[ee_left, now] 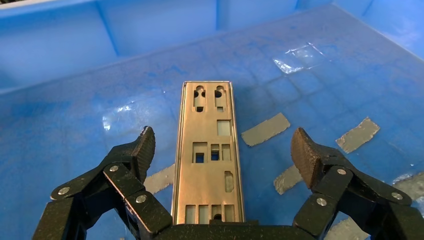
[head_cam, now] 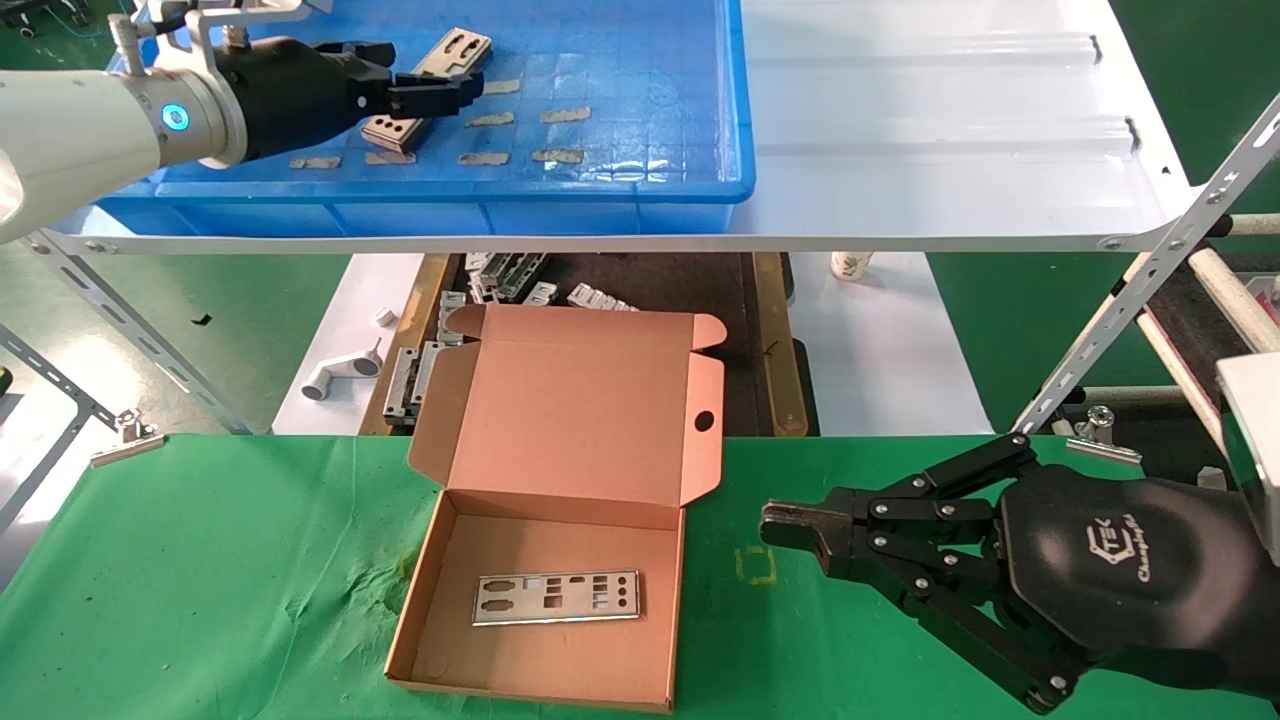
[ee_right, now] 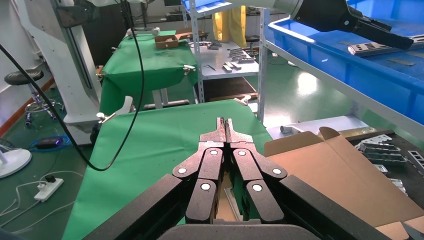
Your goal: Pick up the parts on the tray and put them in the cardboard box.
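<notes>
A silver punched plate lies on the floor of the blue tray at the back left. My left gripper hangs over it, open. In the left wrist view the plate lies lengthwise between the spread fingers of that gripper, untouched. The cardboard box stands open on the green table with one plate flat inside. My right gripper is shut and empty over the table right of the box; its tips meet.
The tray sits on a white ribbed shelf. Below it a dark tray holds grey brackets, with a white pipe fitting beside it. Grey tape patches dot the tray floor. A slanted shelf strut rises at the right.
</notes>
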`<state>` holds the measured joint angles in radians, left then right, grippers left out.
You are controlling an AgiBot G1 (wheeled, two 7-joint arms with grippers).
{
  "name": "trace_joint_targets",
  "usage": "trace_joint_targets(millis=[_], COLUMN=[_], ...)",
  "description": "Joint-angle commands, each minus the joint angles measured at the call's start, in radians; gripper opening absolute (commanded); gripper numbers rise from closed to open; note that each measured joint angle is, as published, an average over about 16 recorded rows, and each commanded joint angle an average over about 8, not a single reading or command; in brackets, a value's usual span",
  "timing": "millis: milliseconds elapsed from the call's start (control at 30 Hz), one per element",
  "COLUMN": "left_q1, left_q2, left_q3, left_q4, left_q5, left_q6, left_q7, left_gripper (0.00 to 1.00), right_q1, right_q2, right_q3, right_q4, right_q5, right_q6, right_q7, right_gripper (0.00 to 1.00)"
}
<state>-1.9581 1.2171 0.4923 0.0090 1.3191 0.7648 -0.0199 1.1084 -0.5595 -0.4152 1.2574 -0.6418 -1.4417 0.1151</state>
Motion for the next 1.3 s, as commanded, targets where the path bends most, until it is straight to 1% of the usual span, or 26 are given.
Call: trace_joint_targets(millis=[33,1300], left_q1=[0.002,0.006], left_q2=[0.001,-0.002], left_q3=[0.0,0.001], left_q4=[0.002,-0.012], left_q5=[0.0,0.002], left_q6=[-0.004,-0.038], left_q7=[-0.004,-0.014], left_gripper=[0.0,0.0], right_q1=[0.0,0.0], right_q2=[0.0,0.0], right_q3=[0.0,0.0], right_q4=[0.0,0.0], right_q5=[0.0,0.0], right_q6=[0.0,0.0], right_q7=[0.0,0.0], right_gripper=[0.0,0.0])
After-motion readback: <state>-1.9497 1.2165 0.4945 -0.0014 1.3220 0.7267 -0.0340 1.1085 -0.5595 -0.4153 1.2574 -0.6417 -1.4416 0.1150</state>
